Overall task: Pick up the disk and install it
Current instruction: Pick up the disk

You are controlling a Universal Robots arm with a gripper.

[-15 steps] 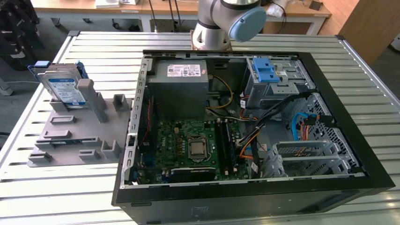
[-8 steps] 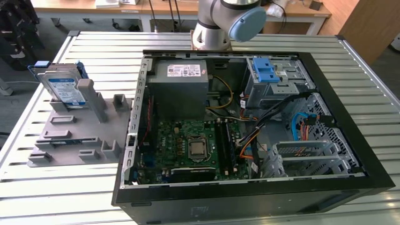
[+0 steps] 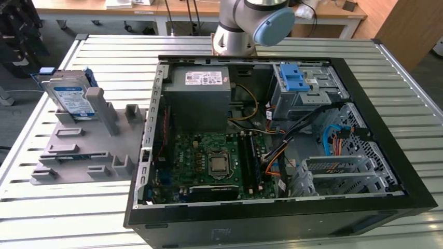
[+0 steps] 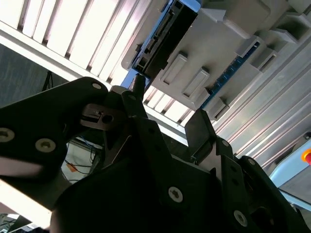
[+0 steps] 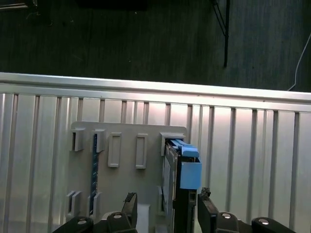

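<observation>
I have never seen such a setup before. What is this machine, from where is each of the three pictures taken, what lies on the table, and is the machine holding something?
The machine is a single robot arm, standing behind an open computer case on a slatted metal table. The exterior view comes from a camera off the arm that looks down on the table. The two wrist views come from cameras riding on the arm, so the dark parts in them are the arm's own jaws. Inside the case you see a green circuit board, a grey power box and a metal cage with blue latches. At the exterior view's left lies a grey plastic holder, and the disk stands upright in it. The jaws stand open and hold nothing.
</observation>
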